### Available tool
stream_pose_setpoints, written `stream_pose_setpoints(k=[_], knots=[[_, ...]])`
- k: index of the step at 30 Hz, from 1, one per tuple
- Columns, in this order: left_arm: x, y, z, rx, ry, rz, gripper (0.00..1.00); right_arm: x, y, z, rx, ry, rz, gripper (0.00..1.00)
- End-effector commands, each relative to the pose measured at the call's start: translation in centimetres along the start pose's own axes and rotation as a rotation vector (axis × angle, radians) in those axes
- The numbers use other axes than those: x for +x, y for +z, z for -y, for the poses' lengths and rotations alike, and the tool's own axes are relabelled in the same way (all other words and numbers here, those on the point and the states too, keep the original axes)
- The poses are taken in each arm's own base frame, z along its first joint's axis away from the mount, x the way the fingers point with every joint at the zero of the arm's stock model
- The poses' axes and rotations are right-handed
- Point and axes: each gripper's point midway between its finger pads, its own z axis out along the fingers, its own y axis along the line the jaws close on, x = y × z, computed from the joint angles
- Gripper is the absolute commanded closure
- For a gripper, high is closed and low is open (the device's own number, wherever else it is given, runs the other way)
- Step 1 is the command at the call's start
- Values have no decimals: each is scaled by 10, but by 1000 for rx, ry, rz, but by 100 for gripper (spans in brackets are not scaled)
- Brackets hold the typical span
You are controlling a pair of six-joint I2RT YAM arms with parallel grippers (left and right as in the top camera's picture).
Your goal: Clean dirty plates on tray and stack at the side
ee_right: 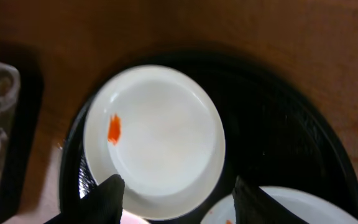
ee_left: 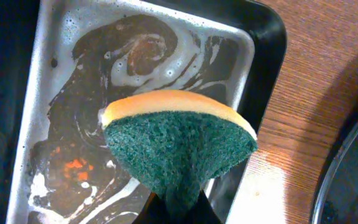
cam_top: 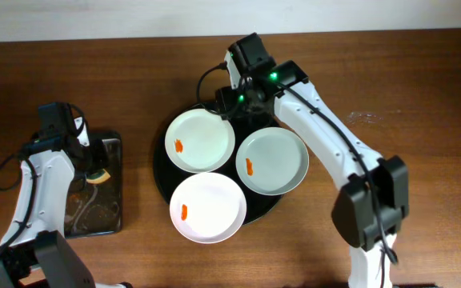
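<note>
Overhanging plate [cam_top: 208,206]: nearest, orange smear, sits over big tray [cam_top: 256,210] rim; a nudge may tip it out.
Left gripper [ee_left: 179,208]: clenched on wet sponge [ee_left: 179,143] above soapy tray [ee_left: 142,56]; may drip on table [cam_top: 422,80].
Right gripper [ee_right: 179,198]: partly open over farthest plate [ee_right: 160,137]; could pinch short and slip.

Sponge partly behind left hand

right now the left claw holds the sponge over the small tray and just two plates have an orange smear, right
No: all three have one, the left plate, right plate and near plate, as the overhead view shows. The left claw does hold the sponge over the small tray.
</note>
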Motion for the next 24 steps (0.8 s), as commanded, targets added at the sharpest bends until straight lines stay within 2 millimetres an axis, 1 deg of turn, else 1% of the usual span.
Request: stream_pose_setpoints(k=[1,2,3,4,5,8,9,11,12,13,16,20,22,23,24], knots=[[-9,-10,2,7,13,37,100,46,71,20,25,30,-201,42],[-9,-10,2,7,13,38,100,56,85,25,33,47,-238,43],[-9,-10,2,7,13,38,100,64,95,30,41,54,-267,43],[-10,-10,2,7,13,38,100,69,100,33,49,78,-285,43],[-10,-10,2,7,13,38,100,71,102,36,52,82,-295,47],[-10,-10,2,7,13,38,100,80,103,38,60,88,-322,66],[-10,-10,2,7,13,38,100,82,105,41,68,90,-322,68],[-9,-10,2,8,13,38,100,84,114,45,64,97,-310,69],[-10,-10,2,8,13,38,100,86,119,46,63,97,-310,70],[-9,-10,2,7,13,38,100,89,121,47,65,100,-318,77],[-9,-10,2,8,13,38,100,91,122,48,72,120,-327,88],[-8,-10,2,7,13,34,100,91,122,49,75,120,-328,89],[-10,-9,-6,-37,12,43,100,93,121,49,76,121,-334,89],[-9,-6,0,-8,13,42,100,94,121,49,77,122,-337,89],[-11,-7,21,101,35,51,100,94,120,49,78,123,-341,89]])
